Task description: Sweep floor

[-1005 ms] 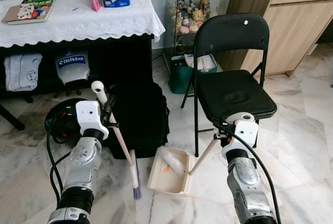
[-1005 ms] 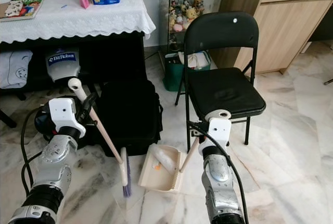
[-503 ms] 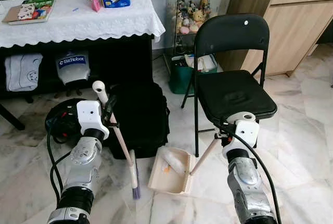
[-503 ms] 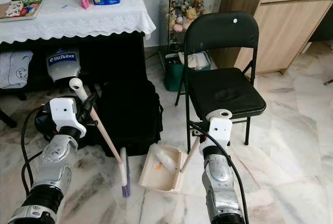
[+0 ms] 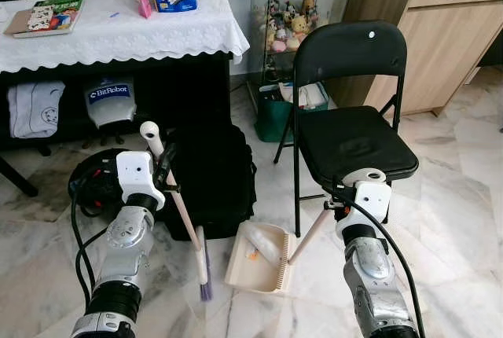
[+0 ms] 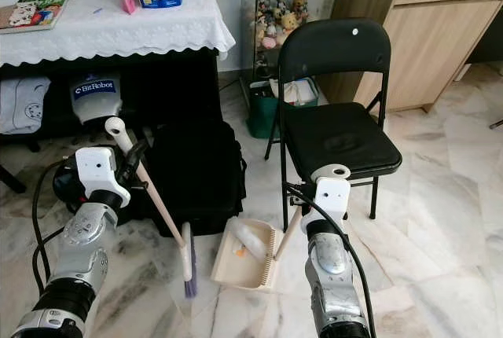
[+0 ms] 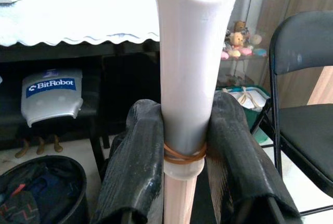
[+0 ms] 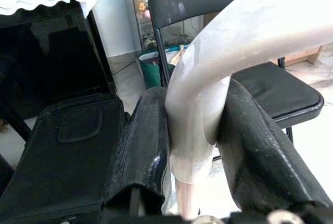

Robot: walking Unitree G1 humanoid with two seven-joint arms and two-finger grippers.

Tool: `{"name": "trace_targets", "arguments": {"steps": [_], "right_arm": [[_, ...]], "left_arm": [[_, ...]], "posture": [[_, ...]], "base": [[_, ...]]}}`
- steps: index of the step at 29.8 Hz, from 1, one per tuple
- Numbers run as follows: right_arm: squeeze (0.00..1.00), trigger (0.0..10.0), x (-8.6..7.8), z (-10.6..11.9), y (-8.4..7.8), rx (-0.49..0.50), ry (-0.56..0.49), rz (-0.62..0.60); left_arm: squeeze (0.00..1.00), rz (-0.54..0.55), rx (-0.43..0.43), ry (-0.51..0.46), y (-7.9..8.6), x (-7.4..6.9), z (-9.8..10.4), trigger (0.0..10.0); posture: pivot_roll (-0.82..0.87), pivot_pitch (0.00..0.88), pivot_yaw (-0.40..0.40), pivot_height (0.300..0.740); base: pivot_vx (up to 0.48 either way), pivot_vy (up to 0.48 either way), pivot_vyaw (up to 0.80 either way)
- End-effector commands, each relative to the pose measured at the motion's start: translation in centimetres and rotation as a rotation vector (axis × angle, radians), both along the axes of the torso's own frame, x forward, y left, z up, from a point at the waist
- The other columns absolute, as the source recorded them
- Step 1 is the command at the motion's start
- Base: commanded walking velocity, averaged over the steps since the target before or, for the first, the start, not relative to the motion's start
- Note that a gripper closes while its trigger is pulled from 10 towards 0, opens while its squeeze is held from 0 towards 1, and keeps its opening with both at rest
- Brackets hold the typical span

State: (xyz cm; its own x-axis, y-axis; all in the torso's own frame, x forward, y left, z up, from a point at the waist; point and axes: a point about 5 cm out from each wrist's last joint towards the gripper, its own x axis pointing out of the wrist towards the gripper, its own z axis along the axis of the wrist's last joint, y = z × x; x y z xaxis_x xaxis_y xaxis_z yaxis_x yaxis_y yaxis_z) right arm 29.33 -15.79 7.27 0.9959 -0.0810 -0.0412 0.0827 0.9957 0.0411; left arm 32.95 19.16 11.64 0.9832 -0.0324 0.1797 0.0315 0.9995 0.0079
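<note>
A small broom with a pale pink stick and white grip slants down to purple bristles on the marble floor. My left gripper is shut on its upper handle, the fingers clamping the white grip. A cream dustpan lies on the floor just right of the bristles, holding a crumpled white wrapper and a small orange scrap. My right gripper is shut on the dustpan's long handle, with its fingers squeezing the white grip.
A black folding chair stands behind and to the right of the dustpan. A black bag sits behind the broom, a round black bag to its left. A lace-covered table lies beyond, and a wooden cabinet at right.
The dustpan has barely moved; the broom and both arms stay almost still.
</note>
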Motion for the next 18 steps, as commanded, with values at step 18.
{"name": "trace_targets", "arguments": {"steps": [18], "right_arm": [[0.0, 10.0, 0.63, 1.97, 0.17, -0.009, -0.104, -0.001]], "left_arm": [[0.0, -0.015, 0.031, -0.051, -0.26, 0.36, 1.08, 10.0]], "posture": [[-0.08, 0.039, 0.014, 0.74]], "base": [[0.0, 0.0, 0.57]]}}
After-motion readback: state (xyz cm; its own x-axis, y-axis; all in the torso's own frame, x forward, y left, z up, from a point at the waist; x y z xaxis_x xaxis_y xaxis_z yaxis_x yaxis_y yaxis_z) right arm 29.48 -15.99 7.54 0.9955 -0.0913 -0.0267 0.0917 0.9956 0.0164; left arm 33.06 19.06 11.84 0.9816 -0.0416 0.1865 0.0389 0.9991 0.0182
